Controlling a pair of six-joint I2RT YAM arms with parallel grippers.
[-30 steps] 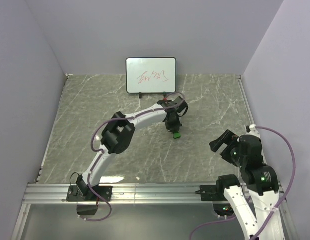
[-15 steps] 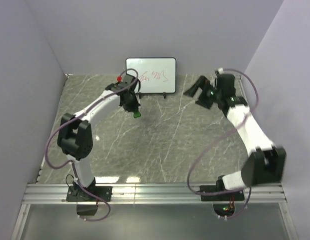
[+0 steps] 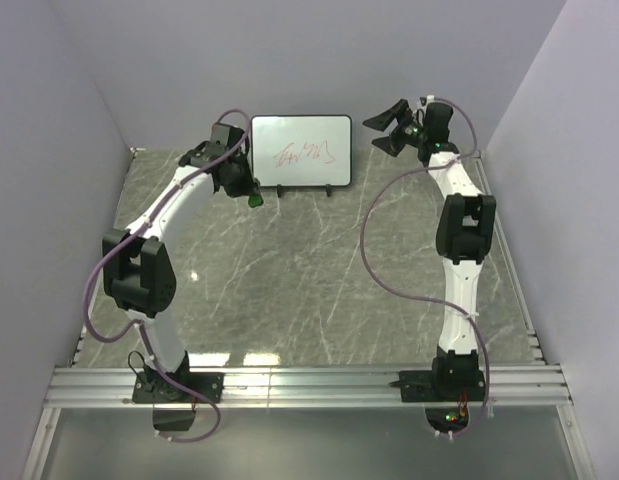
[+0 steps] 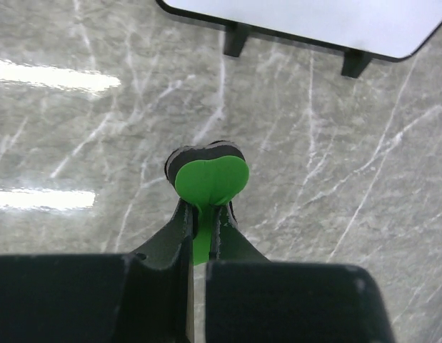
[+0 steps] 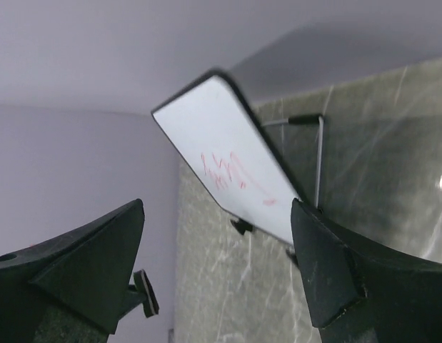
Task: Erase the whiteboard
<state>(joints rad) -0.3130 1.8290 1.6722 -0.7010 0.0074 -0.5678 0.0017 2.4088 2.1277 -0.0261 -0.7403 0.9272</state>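
The whiteboard (image 3: 301, 150) stands upright on small black feet at the back of the table, against the wall, with red scribbles (image 3: 305, 154) on its face. My left gripper (image 3: 251, 194) hangs just off the board's lower left corner, shut on a small green eraser (image 4: 210, 179). In the left wrist view the board's bottom edge (image 4: 313, 18) shows ahead, apart from the eraser. My right gripper (image 3: 389, 128) is raised beside the board's upper right corner and stands open, with nothing between its fingers. In the right wrist view the scribbled whiteboard (image 5: 228, 157) shows slantwise beyond my right gripper (image 5: 217, 209).
Lavender walls close in the marble table (image 3: 309, 280) at the back and both sides. A metal rail (image 3: 309, 385) runs along the near edge by the arm bases. A thin wire stand (image 5: 319, 153) props the board from behind.
My left arm has swung left and back to the board's lower left corner, carrying the eraser. My right arm has stretched from the near right up to the board's right side.
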